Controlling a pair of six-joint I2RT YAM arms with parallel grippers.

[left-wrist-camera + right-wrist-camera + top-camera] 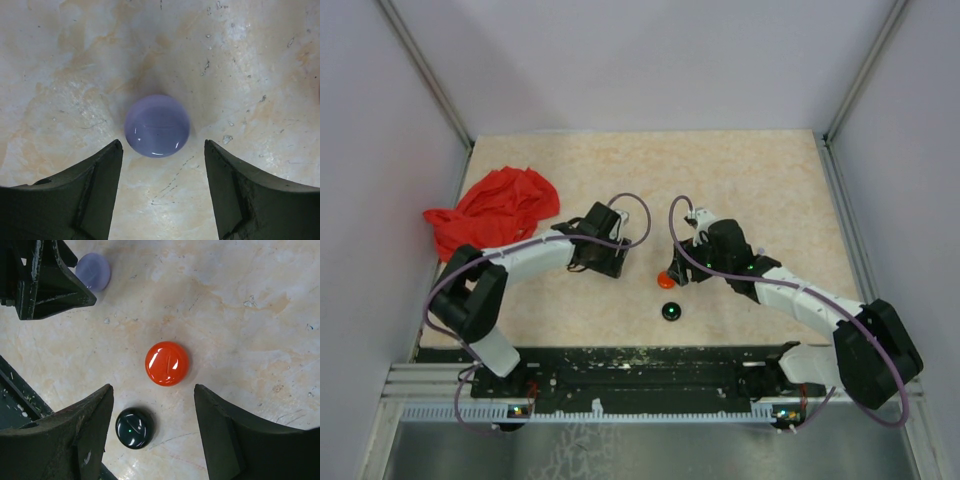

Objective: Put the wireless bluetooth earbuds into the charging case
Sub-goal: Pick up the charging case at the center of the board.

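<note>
Left gripper (162, 144), left wrist view: fingers spread, gripping nothing. Lavender disc (157, 126) flat on table (250, 60), its near edge just inside the gap, touching neither finger.

Right wrist view: right gripper (152, 387) spread, empty. Orange disc (167, 363) just ahead of the gap. Black disc (134, 427) just beside one finger.

Top view: both grippers at mid-table, the left one low. Red cloth (495, 212) far left. Earbuds: too small to make out in any view.

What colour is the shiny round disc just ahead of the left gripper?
The disc is lavender, clearest in the left wrist view.
</note>
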